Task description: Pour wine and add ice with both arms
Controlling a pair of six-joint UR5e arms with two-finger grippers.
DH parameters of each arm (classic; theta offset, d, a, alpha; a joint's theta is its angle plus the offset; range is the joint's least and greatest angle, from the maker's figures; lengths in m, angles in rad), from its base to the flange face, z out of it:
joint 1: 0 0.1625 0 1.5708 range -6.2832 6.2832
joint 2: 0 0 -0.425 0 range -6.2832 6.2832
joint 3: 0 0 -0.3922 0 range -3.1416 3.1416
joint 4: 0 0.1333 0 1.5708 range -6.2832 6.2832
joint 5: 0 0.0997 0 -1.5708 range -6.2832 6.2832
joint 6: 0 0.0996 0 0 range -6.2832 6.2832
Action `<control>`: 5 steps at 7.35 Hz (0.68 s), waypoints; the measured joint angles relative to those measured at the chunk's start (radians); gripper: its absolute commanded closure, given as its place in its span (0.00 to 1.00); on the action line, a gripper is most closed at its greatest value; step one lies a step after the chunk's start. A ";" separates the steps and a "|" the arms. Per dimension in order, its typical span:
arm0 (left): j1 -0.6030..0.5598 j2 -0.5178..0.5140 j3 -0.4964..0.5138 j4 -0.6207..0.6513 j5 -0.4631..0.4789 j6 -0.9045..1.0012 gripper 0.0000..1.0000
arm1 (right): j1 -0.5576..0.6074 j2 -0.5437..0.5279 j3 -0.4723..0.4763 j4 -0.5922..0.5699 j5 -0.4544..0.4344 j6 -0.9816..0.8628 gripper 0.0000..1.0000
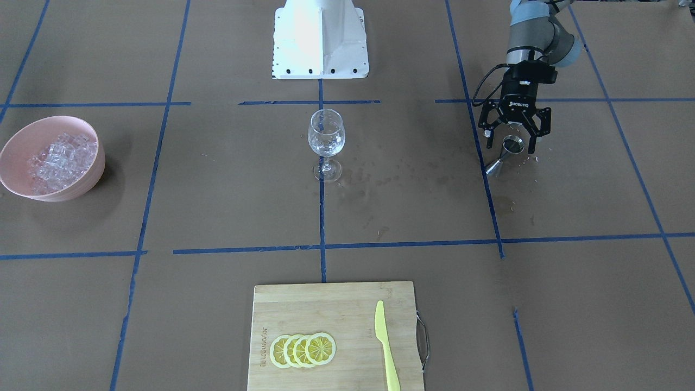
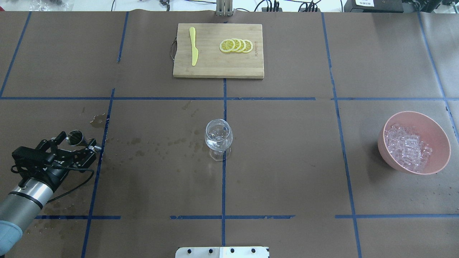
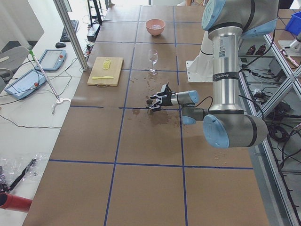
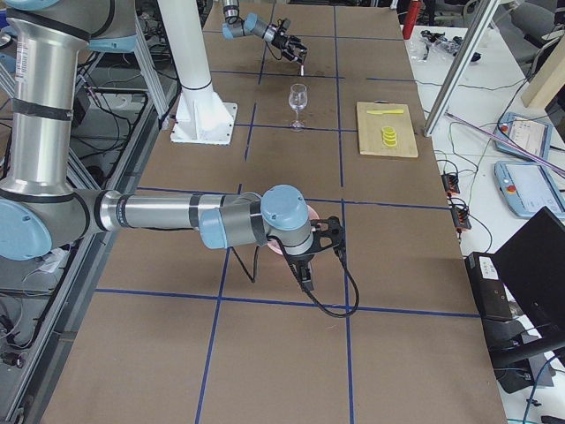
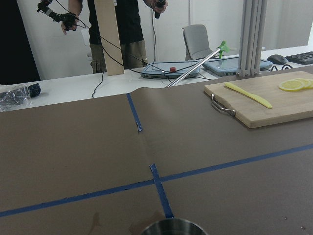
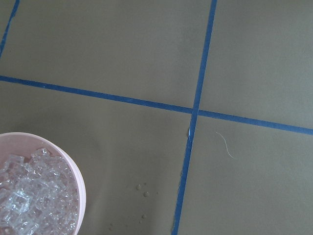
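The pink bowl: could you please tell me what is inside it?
The pink bowl holds a heap of clear ice cubes. They cover its bottom, so anything beneath them is hidden.

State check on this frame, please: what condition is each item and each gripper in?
left gripper: open, straddling the jigger
jigger: standing on the table, not clamped
right gripper: beside the bowl; open
wine glass: upright, contents too clear to judge
bowl: upright, heaped with ice
knife: lying flat on the cutting board
lemon slices: overlapping in a row on the board
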 measured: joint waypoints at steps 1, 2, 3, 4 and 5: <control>0.001 -0.017 0.030 0.000 0.004 -0.018 0.01 | 0.000 0.001 -0.001 0.000 0.000 0.000 0.00; 0.003 -0.040 0.068 -0.001 0.010 -0.031 0.03 | 0.000 0.001 -0.002 0.000 0.000 0.000 0.00; 0.005 -0.060 0.095 -0.001 0.014 -0.038 0.10 | 0.000 0.002 -0.002 0.000 0.000 0.000 0.00; 0.009 -0.069 0.108 -0.002 0.016 -0.041 0.18 | 0.000 0.002 -0.003 -0.001 0.000 0.000 0.00; 0.015 -0.071 0.113 -0.002 0.017 -0.051 0.27 | 0.000 0.002 -0.003 0.000 0.000 0.000 0.00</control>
